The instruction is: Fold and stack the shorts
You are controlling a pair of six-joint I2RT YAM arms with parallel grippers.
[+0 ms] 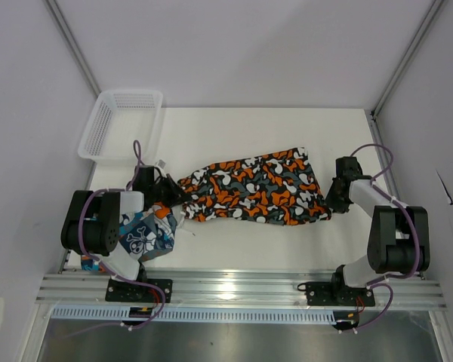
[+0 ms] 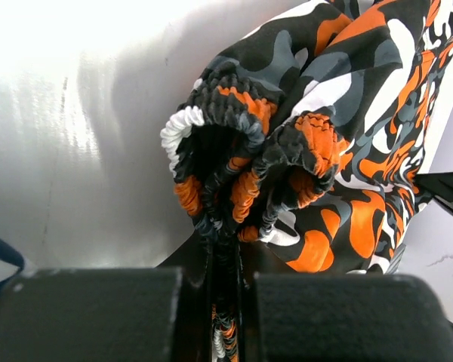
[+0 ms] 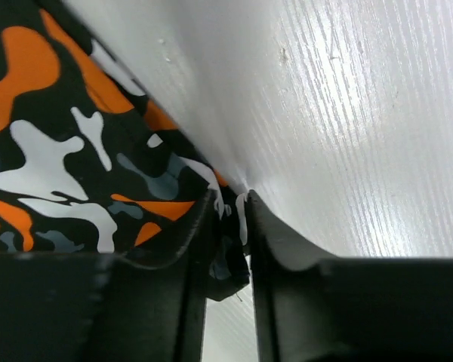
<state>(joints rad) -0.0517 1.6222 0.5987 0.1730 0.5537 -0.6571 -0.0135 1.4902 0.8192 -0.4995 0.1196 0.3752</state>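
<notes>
Orange camouflage shorts (image 1: 253, 188) in left gripper (image 2: 226, 253)

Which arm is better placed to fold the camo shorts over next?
Left: the left gripper is shut on the camo shorts at the waistband; the right gripper merely straddles the hem edge, grip unclear.

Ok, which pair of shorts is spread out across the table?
The orange camouflage pair, stretched out centrally; the teal skull-print pair sits crumpled at the near left edge.
</notes>
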